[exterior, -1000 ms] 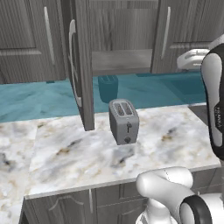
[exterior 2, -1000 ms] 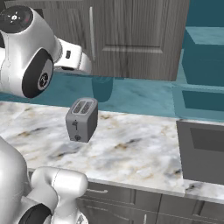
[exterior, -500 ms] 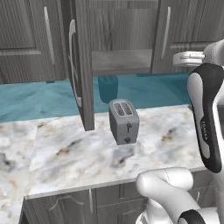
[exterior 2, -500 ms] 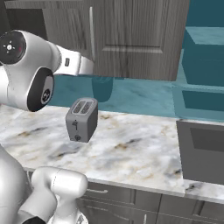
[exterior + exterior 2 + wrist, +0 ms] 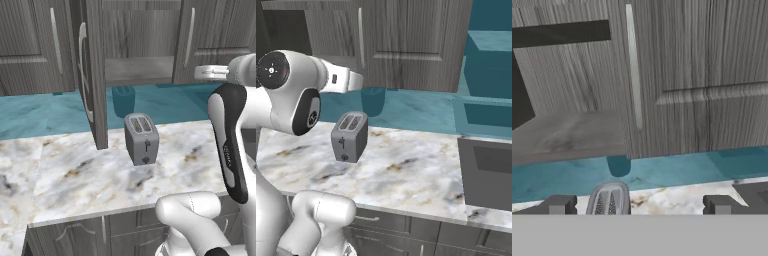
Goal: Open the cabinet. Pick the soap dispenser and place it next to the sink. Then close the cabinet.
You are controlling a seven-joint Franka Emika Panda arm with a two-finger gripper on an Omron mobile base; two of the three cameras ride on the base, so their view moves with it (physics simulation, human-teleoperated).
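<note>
1. marble worktop (image 5: 75, 175), white with brown veining, runs across the kitchen below a teal backsplash (image 5: 45, 117), with grey base units (image 5: 100, 232) under its front edge.
2. the cabinet (image 5: 140, 40) hangs above the worktop; its left door (image 5: 94, 75) stands swung out toward the room, edge-on in the left base view, its long silver bar handle (image 5: 84, 75) on the outer face.
3. the cabinet's right door (image 5: 697, 75) is shut, and its vertical handle (image 5: 633, 65) runs down near the door's left edge in the hand view.
4. behind the swung door the cabinet's inside shows a bare grey shelf (image 5: 567, 135) with dark space beside it; i cannot make out a soap dispenser on the part that shows.
5. a grey two-slot toaster (image 5: 142, 138) stands on the worktop just right of the open door's lower edge, and its dim reflection shows on the backsplash behind it.
6. the sink (image 5: 488, 172) lies at the right end of the worktop in the right base view, well apart from the toaster (image 5: 349, 136).
7. the gripper (image 5: 637, 204) hangs in the air in front of the cabinet, above the toaster (image 5: 608, 199), facing the shut right door and the shelf opening; its two dark fingertips (image 5: 558, 204) are spread wide apart with nothing between them.
8. the white arm (image 5: 231, 135) rises at the right of the left base view, its wrist (image 5: 212, 73) level with the cabinet's lower edge.
</note>
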